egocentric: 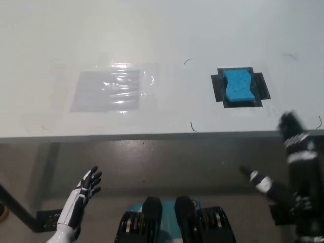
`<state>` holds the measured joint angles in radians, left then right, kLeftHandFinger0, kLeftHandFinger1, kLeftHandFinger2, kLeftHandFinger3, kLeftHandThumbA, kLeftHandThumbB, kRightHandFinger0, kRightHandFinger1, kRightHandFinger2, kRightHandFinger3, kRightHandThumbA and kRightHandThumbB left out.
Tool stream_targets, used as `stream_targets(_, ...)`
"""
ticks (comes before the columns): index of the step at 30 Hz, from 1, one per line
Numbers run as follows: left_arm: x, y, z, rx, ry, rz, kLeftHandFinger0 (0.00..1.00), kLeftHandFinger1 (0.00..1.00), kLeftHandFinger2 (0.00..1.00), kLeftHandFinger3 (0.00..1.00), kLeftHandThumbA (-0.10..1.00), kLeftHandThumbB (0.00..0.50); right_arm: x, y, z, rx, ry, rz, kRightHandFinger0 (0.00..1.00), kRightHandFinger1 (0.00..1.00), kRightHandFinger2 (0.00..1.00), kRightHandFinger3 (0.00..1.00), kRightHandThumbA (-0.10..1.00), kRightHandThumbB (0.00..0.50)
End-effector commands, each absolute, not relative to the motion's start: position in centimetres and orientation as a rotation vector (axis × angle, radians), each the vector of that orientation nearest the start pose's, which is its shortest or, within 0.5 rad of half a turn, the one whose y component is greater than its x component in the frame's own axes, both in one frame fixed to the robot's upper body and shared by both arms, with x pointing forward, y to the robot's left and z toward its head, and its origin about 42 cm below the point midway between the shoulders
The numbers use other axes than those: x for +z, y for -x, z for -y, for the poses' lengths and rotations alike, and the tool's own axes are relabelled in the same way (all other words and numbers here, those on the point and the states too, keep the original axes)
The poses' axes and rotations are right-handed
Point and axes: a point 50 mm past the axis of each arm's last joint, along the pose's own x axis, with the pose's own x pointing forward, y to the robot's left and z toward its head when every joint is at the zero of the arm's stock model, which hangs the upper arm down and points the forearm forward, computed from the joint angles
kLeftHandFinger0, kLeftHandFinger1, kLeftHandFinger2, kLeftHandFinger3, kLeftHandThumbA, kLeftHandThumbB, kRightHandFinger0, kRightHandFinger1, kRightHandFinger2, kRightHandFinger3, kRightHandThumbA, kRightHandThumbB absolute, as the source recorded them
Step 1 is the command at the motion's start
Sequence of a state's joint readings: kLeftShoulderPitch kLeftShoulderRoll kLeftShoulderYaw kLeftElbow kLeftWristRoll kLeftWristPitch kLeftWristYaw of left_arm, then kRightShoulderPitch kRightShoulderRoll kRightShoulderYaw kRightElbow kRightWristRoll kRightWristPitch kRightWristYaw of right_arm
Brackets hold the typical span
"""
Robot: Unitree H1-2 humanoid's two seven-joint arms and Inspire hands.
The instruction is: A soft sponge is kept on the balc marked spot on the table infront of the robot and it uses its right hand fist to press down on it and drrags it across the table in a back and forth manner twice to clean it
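Observation:
A blue sponge (239, 86) lies on a black marked spot (263, 87) on the white table (162, 30), right of centre. My black right hand (292, 152) hangs at the lower right, below and near the table's front edge, well short of the sponge and holding nothing; its fingers look spread and blurred. At the lower left, below the table edge, my white left hand (87, 186) rests with its fingers apart and nothing in it.
A patch of clear shiny tape or film (109, 90) lies on the table left of centre. The table's front edge (152, 135) runs across the picture. Below it is dark floor.

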<state>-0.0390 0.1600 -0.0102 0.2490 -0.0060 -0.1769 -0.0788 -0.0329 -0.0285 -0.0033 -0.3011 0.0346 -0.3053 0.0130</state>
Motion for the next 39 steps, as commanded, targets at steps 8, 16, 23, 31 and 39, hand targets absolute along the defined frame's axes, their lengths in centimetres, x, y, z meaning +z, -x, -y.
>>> stream_targets(8, 6.7, -29.8, -26.7, -0.112, -0.186, 0.048, 1.00, 1.00, 1.00, 1.00, 1.00, 0.464, 33.2, -28.9, 22.2, 0.054, -0.091, 0.933, 0.00, 0.00, 0.00, 0.00, 1.00, 0.089)
stream_targets(16, 6.9, -30.1, -26.7, -0.113, -0.188, 0.055, 1.00, 1.00, 1.00, 1.00, 1.00, 0.477, 38.7, -31.9, 21.1, 0.034, -0.035, 0.995, 0.00, 0.00, 0.00, 0.01, 0.11, 0.000)
stream_targets(23, 7.0, -30.1, -26.9, -0.112, -0.187, 0.056, 1.00, 1.00, 1.00, 1.00, 1.00, 0.474, 39.4, -36.0, 19.8, 0.051, 0.032, 0.947, 0.00, 0.02, 0.24, 0.26, -0.10, 0.000)
stream_targets(31, 6.4, -29.5, -27.3, -0.107, -0.204, 0.036, 1.00, 1.00, 1.00, 1.00, 1.00, 0.492, 38.9, -42.3, 18.0, 0.043, 0.011, 0.824, 0.00, 0.09, 0.35, 0.37, -0.07, 0.000)
stream_targets(39, 5.9, -29.1, -27.1, -0.107, -0.197, 0.027, 1.00, 1.00, 1.00, 1.00, 1.00, 0.492, 38.5, -51.2, 16.2, -0.011, 0.007, 0.676, 0.00, 0.00, 0.24, 0.22, -0.07, 0.000)
